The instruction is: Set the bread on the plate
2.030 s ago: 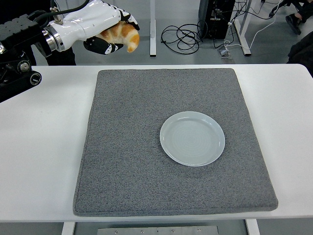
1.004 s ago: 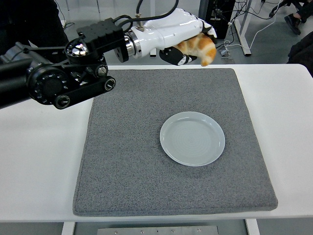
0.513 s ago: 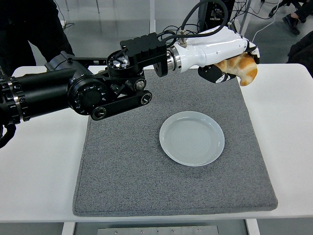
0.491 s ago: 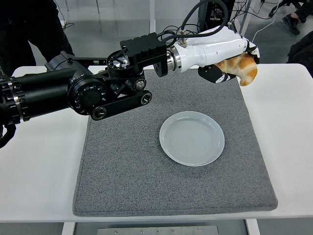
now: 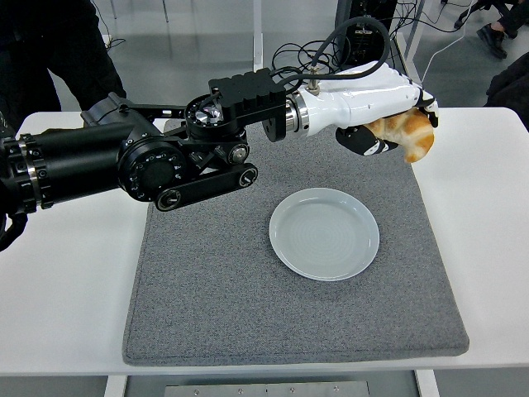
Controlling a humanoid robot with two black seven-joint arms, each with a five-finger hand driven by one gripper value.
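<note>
since the earlier frames the left arm has swung from the far left corner across the mat, and the bread it carries now hangs lower, past the plate's far right side rather than out beyond the bench's far edge.

nearest the camera lies the white bench, with a grey mat covering its middle. on the mat, right of centre, sits the pale round plate, bare. beyond the plate the black left arm reaches in from the left edge, crossing the mat's far left part, and ends in a white left hand. its fingers are curled closed around the bread, a golden-brown croissant, with dark fingertips showing underneath it. the bread hangs in the air above the mat's far right corner, apart from the plate and not touching the mat. at the far side, past the bench, cables lie on the floor, and a person in dark clothing stands at the top left.
</note>
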